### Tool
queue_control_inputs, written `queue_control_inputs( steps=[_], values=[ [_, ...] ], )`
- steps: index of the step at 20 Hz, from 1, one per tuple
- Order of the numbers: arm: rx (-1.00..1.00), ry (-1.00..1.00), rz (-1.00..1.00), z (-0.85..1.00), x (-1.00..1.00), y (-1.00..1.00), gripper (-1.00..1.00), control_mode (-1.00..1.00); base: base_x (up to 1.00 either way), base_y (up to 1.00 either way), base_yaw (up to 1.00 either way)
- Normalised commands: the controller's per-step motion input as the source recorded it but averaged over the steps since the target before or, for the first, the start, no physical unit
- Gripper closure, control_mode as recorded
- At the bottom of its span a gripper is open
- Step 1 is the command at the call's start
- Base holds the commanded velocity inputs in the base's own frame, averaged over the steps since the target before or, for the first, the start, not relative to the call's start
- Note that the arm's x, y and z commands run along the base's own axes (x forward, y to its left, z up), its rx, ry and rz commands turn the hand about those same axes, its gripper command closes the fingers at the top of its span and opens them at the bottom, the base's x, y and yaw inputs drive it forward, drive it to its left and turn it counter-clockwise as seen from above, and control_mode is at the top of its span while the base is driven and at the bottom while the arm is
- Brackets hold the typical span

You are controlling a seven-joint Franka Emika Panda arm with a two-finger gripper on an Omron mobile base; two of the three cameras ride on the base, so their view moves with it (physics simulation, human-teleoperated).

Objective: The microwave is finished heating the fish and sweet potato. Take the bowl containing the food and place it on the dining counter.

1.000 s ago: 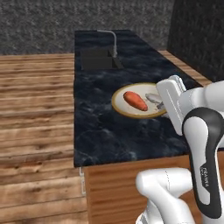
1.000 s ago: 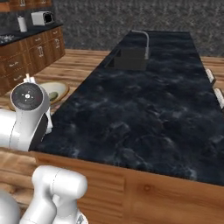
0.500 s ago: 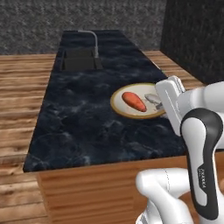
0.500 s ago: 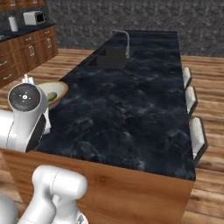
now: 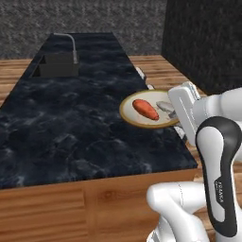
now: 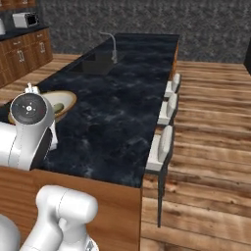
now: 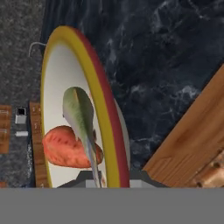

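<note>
The bowl [image 5: 128,115], tan-rimmed with a cream inside, hangs level over the right edge of the dining counter [image 5: 71,132]. In it lie the orange-red sweet potato [image 5: 145,109] and the small grey fish [image 5: 165,107]. My gripper [image 5: 176,113] is shut on the bowl's near rim. In the hand view the bowl [image 7: 103,100] stands edge-on, with the fish [image 7: 78,113] and sweet potato [image 7: 65,146] just beyond the gripper [image 7: 109,179]. In the right base view my arm covers part of the bowl [image 6: 63,99]. Whether the bowl touches the stone top I cannot tell.
A sink [image 5: 56,66] with a curved faucet [image 5: 71,45] is set into the counter's far end. Three stools [image 6: 164,142] line its right side over wooden floor. Brown cabinets [image 6: 24,59] stand at the far left. A dark wall [image 5: 203,42] rises at the right.
The base has moved, so the counter slides left in both base views. The bowl stays in my shut gripper, at the same place relative to the arm.
</note>
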Motion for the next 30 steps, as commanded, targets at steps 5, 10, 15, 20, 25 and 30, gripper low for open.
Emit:
queue_control_inputs(
  steps=[5, 10, 15, 20, 25, 30],
  values=[
    [0.0, 0.0, 0.0, 0.0, 0.1, -0.2, 1.0, -1.0, 0.04, -0.8, 0.0],
    [0.0, 0.04, 0.09, -0.18, 0.94, -0.67, 1.0, -1.0, 0.0, 0.0, 0.0],
    [0.0, 0.08, 0.02, -0.42, 1.0, -0.19, 1.0, -1.0, 0.0, 0.0, 0.0],
    [0.01, 0.12, 0.0, -0.8, 1.0, 0.0, 1.0, -1.0, 0.0, 0.0, 0.0],
    [0.02, 0.09, 0.0, -0.67, 0.95, 0.1, 1.0, -1.0, 0.0, 0.0, 0.0],
    [0.0, 0.01, 0.0, -0.44, 0.97, 0.43, 1.0, -1.0, 0.0, 0.0, 0.0]
  ],
)
